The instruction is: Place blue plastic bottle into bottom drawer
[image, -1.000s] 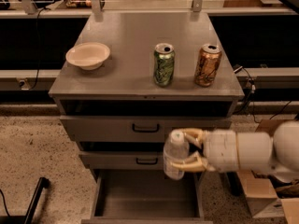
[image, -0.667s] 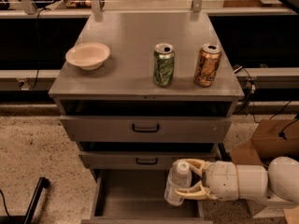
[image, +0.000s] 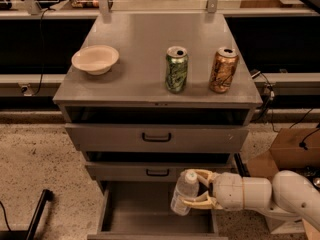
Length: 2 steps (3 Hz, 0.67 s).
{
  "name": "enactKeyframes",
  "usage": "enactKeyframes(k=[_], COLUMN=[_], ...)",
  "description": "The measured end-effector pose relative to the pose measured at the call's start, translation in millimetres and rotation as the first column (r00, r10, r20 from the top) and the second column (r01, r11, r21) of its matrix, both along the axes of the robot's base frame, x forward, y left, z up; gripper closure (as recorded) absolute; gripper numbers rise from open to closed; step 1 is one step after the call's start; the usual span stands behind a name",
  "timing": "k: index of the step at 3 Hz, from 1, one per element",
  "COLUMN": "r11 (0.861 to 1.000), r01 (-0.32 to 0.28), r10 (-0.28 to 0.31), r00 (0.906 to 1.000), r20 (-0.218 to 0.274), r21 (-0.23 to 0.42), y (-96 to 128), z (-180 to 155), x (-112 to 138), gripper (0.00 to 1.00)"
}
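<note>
The blue plastic bottle (image: 184, 192), clear with a white cap, stands nearly upright, held over the right part of the open bottom drawer (image: 145, 216). My gripper (image: 196, 191) reaches in from the right, and its pale fingers (image: 201, 201) are shut around the bottle's body. The bottle's base is at about the level of the drawer's inside; I cannot tell whether it touches the drawer floor. The drawer is a shallow grey tray pulled out at the foot of the grey cabinet.
On the cabinet top (image: 150, 49) stand a cream bowl (image: 95, 59), a green can (image: 176, 69) and an orange-brown can (image: 223, 70). Two upper drawers with black handles (image: 156, 137) are closed. A cardboard box (image: 292, 149) sits at the right, a black leg (image: 37, 215) at the lower left.
My gripper has lowered the bottle from in front of the middle drawer down into the open bottom drawer. The grip on the bottle is unchanged.
</note>
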<state>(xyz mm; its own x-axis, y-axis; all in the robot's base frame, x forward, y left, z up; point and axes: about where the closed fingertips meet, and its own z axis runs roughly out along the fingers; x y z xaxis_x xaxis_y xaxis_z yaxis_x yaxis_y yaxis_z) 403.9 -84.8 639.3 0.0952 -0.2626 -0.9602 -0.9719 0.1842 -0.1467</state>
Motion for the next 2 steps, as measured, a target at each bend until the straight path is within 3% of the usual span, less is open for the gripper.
enactKeyframes(k=[1, 2], r11=[0.999, 0.998], r01=[-0.034, -0.064], r10=[0.031, 0.06], r00=[0.9961, 0.9825], r20=[0.083, 0.177], r21=[0.034, 0.018], y=[12.0, 16.6], z=[-52.3, -106.4], x=[32.8, 45.2], gripper=[1.0, 1.0])
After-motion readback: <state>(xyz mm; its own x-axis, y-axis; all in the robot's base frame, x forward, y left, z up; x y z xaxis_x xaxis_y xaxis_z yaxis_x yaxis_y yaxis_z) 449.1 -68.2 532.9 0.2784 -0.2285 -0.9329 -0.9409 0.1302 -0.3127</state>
